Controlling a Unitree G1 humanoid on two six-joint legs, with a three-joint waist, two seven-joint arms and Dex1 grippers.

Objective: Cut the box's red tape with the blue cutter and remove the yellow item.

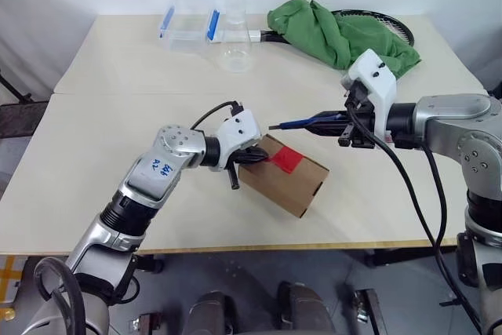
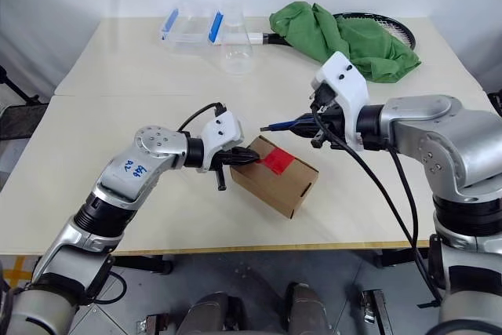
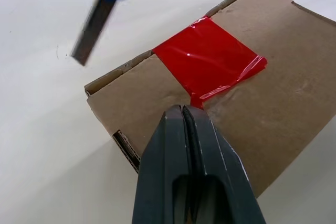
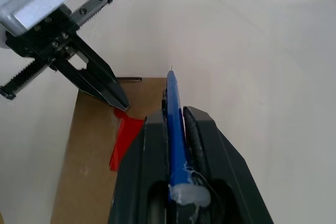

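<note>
Box sat mid-surface, flaps shut, contents hidden. Left gripper closed, tips at red tape edge. Right gripper clamped blue cutter above box. Blue scrawl on left arm unreadable.

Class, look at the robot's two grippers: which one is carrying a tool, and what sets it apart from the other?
The right gripper: its fingers clamp the blue cutter, blade pointing towards the box. The left gripper is shut on nothing, its tips at the red tape.

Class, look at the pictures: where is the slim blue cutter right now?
The slim blue pen-shaped cutter is clamped in the right hand, held in the air above the table, its blade pointing toward the red tape strip on the brown cardboard box.
</note>
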